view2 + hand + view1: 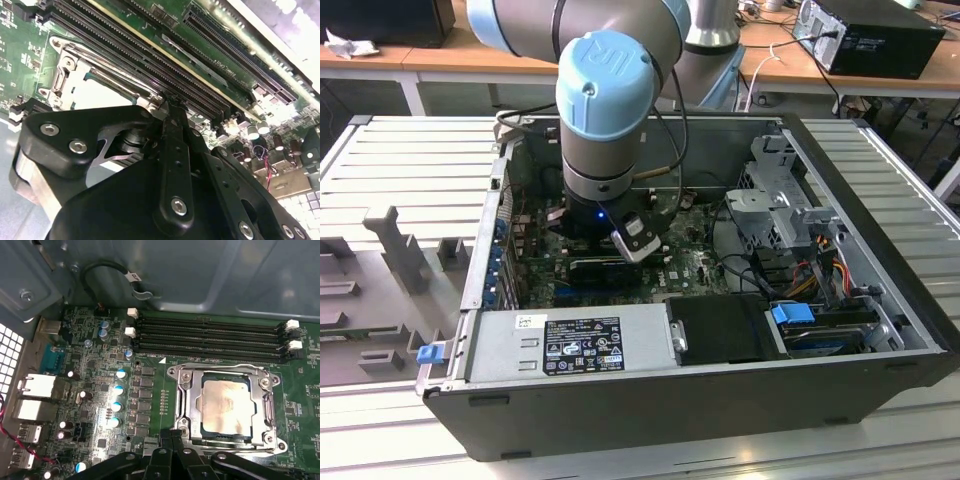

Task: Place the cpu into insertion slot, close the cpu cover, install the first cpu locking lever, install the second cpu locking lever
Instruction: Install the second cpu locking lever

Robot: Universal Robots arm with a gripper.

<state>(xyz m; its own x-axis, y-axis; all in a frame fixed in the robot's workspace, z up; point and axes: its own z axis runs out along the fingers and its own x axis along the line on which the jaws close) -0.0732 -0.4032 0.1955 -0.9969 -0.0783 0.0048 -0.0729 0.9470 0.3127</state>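
**CPU seated and covered; work is at the locking levers**

The arm reaches down into the open computer case (880, 290), its hand (635, 243) low over the green motherboard (100, 385). In the first wrist view the cpu (225, 407) lies flat in the insertion slot (196, 429), its pale face showing through the open centre of the cpu cover (265, 407), which lies down around it. So the first two steps look done, judging by how the parts lie.

The hand's linkage (172, 460) sits just beside the socket's near edge, beside the cover's hinge end. The fingertips meet there with no gap visible between them, so the hand appears closed and holds nothing that I can make out. A thin wire lever (220, 366) runs along the socket's side next to the memory slots (210, 335); whether it is latched I cannot tell.

The step in hand is most likely a locking lever. That calls for a firm, narrow push on the lever's end, sideways under its hook, without scraping the board.
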